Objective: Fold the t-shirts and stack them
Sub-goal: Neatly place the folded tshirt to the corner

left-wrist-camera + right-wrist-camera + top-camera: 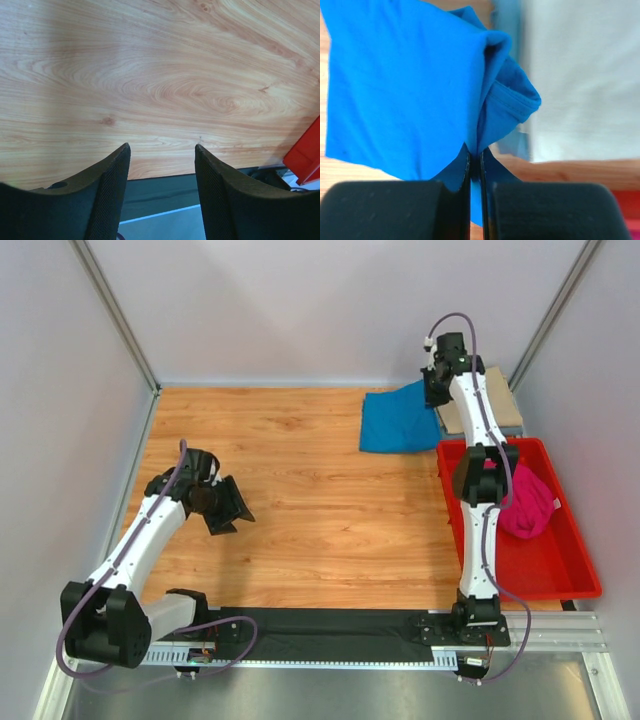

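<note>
Wood-grain table (300, 490) under pale walls, and I'm looking down over both arms from behind. The action is at the far right. My right claw (475, 159) is clamped flat shut on a fold of the blue t-shirt (392, 422), its jaws pressed together with cloth squeezed between them. The shirt is folded into a neat rectangle, held up at one edge, at the far right of the table, just beside the tan t-shirt (500, 405), which sits folded in the far corner. The magenta t-shirt (530, 505) is bunched in the red bin (575, 575) along the right edge.

My left claw (161, 147) hangs over bare wood on the left, jaws parted about halfway, holding nothing, well apart from any cloth.

This blue cloth looks light and completely limp (the wrist view shows it drooping in soft pleats from the pinch). I judge it won't slip, but one pinch point will let it bunch and twist. A hemmed edge shows just right of the grip. I'd take hold along a hem or shoulder seam, with the second claw at the matching corner, so it spreads flat.
</note>
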{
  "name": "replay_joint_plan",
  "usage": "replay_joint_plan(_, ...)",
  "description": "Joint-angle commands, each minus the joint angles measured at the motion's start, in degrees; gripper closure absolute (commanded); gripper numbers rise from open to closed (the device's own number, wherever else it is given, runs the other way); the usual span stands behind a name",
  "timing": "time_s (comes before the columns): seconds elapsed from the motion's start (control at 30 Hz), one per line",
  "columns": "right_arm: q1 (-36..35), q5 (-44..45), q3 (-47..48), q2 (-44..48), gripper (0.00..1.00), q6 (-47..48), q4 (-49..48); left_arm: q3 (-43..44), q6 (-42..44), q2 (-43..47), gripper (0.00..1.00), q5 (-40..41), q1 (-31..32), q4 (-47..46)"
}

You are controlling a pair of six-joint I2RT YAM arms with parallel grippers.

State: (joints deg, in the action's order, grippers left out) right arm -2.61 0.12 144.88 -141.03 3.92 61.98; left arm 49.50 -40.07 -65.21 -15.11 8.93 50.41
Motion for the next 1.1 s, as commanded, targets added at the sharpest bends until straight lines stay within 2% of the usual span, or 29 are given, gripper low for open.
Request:
replay_joint_plan(0.0,6.47,3.83,7.75,5.86,1.0,3.02,-2.39,3.94,-1.24,-1.06,0.38,-0.88,0.91,1.17)
replay_joint_plan(0.2,15.51,-0.65,9.9,3.66,0.97,1.0,-12.38,8.15,-1.06,-2.2,0.38,1.22,1.09,7.5)
replay_joint_plan(0.27,17.11,1.62,9.89,0.87,0.78,0.21,-18.1,9.47,-1.32,-3.43,0.38,2.54,1.09,9.35)
replay_joint_plan(0.3,18.68,1.9,9.81,-0.46,0.62,-0.66,-20.21,10.87,-1.32,-3.95,0.38,2.63,1.09,9.61)
replay_joint_plan(0.33,19.57,0.77,9.9,-1.52,0.4,-1.54,-24.66,11.67,-1.41,-5.35,0.38,3.07,1.26,10.23)
replay_joint_plan(0.37,20.27,-1.07,9.03,-2.31,0.33,-4.16,-27.58,12.46,-1.58,-6.06,0.38,3.68,1.44,10.93)
replay_joint_plan(0.4,21.32,-1.96,8.76,-3.8,0.19,-5.84,-29.87,13.95,-1.67,-6.77,0.38,4.21,1.62,11.46)
replay_joint_plan(0.43,21.59,-2.49,9.1,-4.25,0.16,-6.9,-32.59,14.74,-1.76,-7.99,0.38,4.82,2.14,12.51)
replay_joint_plan(0.53,21.95,-2.49,7.96,-4.25,0.12,-8.41,-35.6,18.6,-2.2,-9.67,0.38,6.14,3.46,14.36)
replay_joint_plan(0.7,21.77,-5.03,2.8,0.04,0.11,-12.35,-34.21,23.45,-1.41,-11.43,0.37,6.15,4.52,13.31)
replay_joint_plan(0.8,20.55,-6.18,-2.65,5.84,0.0,-14.2,-32.8,24.68,0.6,-12.04,0.37,4.66,4.69,10.5)
replay_joint_plan(1.0,12.82,-0.57,-5.56,16.82,0.0,-19.91,-15.15,27.41,9.2,-11.52,0.36,-0.79,4.87,5.32)
replay_joint_plan(1.07,7.92,2.66,-13.19,24.87,0.0,-21.84,-10.4,27.58,10.71,-10.03,0.35,-3.95,4.87,2.33)
